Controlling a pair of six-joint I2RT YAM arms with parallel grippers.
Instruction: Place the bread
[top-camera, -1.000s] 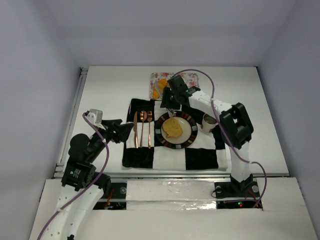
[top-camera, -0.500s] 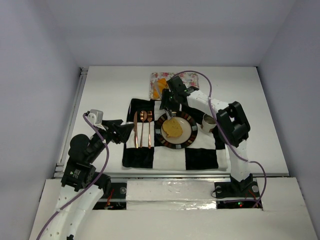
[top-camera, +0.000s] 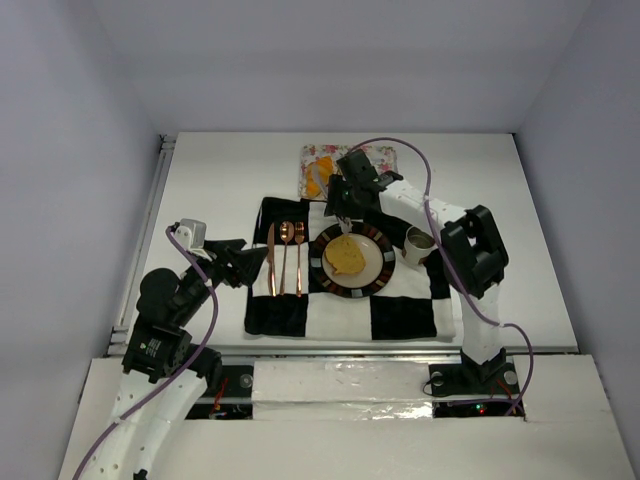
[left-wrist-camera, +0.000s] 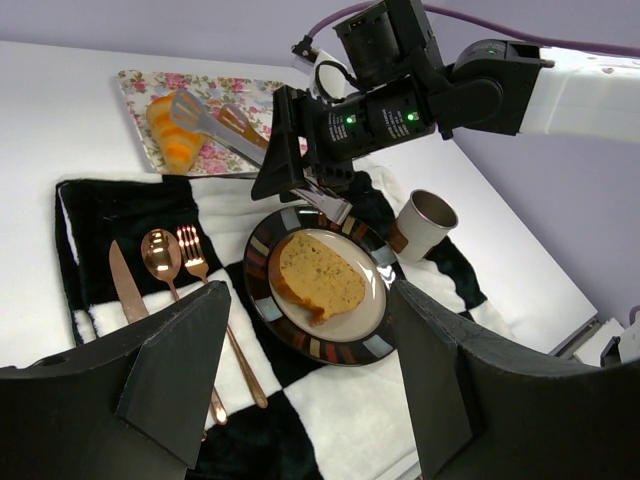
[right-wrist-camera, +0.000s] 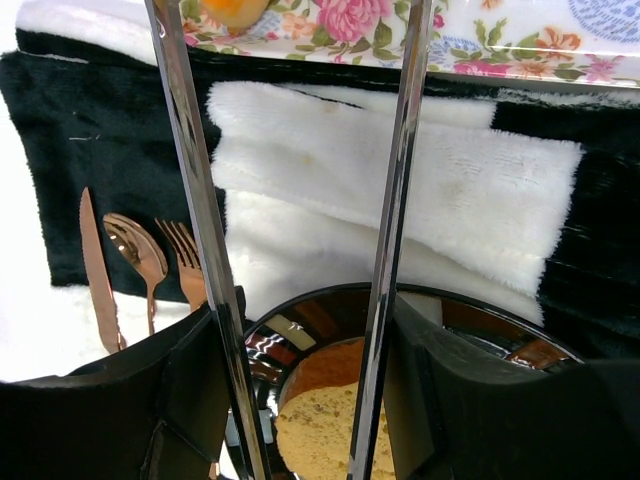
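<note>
Bread slice (top-camera: 345, 257), flat spongy tan, lies on the stripe-rimmed plate (top-camera: 384, 268) mid checkered mat (top-camera: 400, 315) from above, the ridged croissant (top-camera: 320, 176) on the floral tray (top-camera: 376, 155) at the mat's far edge. Left wrist: left gripper (left-wrist-camera: 305, 380) gapes wide, empty; right gripper (left-wrist-camera: 298, 155) clamps slim steel tongs (left-wrist-camera: 205, 118) reaching toward the tray. Right wrist: blades parted, nothing between, and I'd say slick metal could let that curved crust slip.

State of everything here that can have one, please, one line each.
Left gripper: open, empty.
Right gripper: closed on the tongs.
Tongs: arms apart, holding nothing.
Bread slice: lying flat on the plate.
Croissant: on the floral tray.
Cup: upright, beside the plate.
Knife, spoon, fork: laid side by side on the checkered mat.
</note>
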